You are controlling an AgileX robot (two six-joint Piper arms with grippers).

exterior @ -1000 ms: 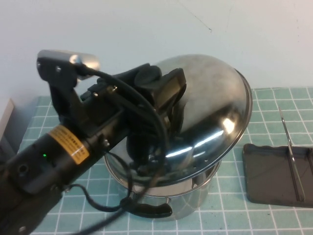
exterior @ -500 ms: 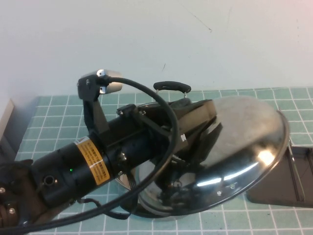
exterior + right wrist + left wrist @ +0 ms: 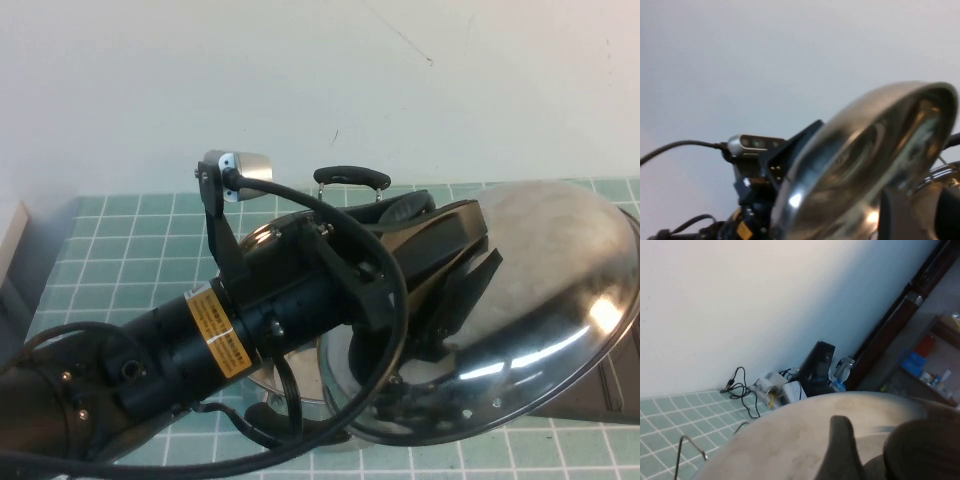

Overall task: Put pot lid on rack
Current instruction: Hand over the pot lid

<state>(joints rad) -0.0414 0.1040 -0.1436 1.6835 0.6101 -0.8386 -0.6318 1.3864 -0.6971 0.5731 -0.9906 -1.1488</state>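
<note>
Nearest you in the high view: the left arm, black with a yellow label, reaching across the pot toward your right.

Left gripper: fingers pinching the knob of the pot lid; the knob itself is hidden behind them.

Pot lid: airborne, tilted on edge, dome toward you, underside away from you, to the right of the steel pot.

Rack: only a dark corner shows under the lid's lower right rim.

Pot handle: black, beyond the arm.

Left wrist camera: silver, above the arm.

Right gripper: low beside the lid; you cannot tell from any view how its fingers stand.

Farthest: pale wall.
</note>
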